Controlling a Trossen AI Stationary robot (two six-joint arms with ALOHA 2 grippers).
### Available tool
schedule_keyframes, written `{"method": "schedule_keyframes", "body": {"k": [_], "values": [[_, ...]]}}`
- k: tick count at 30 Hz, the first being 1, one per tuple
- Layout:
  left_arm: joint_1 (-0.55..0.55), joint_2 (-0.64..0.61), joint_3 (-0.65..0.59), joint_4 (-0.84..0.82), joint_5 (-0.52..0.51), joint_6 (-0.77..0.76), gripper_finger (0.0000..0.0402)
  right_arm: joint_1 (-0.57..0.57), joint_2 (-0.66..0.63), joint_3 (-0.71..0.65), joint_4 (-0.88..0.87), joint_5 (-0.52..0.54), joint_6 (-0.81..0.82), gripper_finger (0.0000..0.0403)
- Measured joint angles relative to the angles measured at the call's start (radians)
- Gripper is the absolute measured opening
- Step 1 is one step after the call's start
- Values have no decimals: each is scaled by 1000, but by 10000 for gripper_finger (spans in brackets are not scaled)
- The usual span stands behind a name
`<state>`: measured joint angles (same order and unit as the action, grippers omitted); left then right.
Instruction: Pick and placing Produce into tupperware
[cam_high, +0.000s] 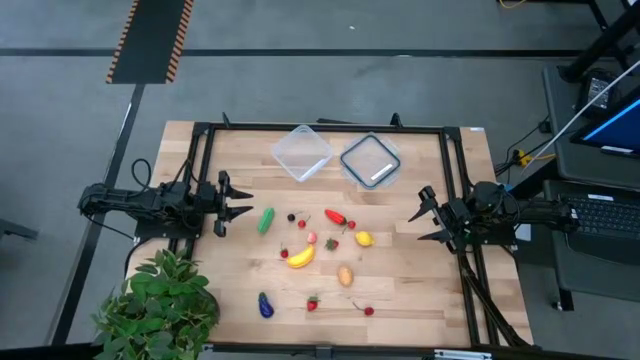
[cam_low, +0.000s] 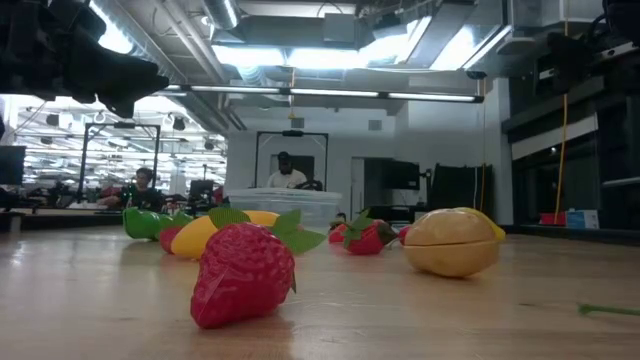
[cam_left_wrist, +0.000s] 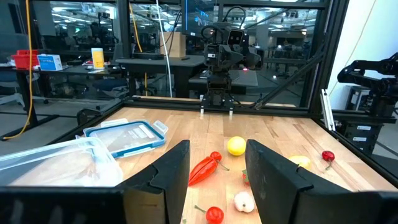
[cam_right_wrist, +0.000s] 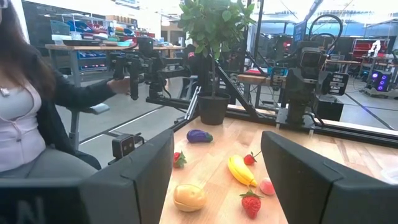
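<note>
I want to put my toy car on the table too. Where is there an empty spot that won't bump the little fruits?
Bare wood lies between the green cucumber and the clear tub, and along the front edge right of the red berry. The middle is crowded around the banana, the red pepper and the lemon.

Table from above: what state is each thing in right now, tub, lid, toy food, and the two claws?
Tupperware: open, empty, upright on the table.
Lid: off, lying flat beside the tub.
Produce: scattered loose on the table, none in the tub.
Left claw: open, holding nothing, at the table's left edge.
Right claw: open, holding nothing, at the right edge.
</note>
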<state>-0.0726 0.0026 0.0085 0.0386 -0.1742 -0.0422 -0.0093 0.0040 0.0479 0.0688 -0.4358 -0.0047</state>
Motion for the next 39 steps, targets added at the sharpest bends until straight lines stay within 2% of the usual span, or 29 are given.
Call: {"method": "schedule_keyframes", "body": {"k": [22,32,36,39], "values": [[0,0,0,6,-7,-19,149,0,0,0,1,0,-19,244],[0,0,0,6,-7,-29,149,0,0,0,0,-10,206,244],[0,0,0,6,-8,-27,149,0,0,0,1,-8,193,244],[0,0,0,6,-8,-29,149,0,0,0,11,46,160,244]]}}
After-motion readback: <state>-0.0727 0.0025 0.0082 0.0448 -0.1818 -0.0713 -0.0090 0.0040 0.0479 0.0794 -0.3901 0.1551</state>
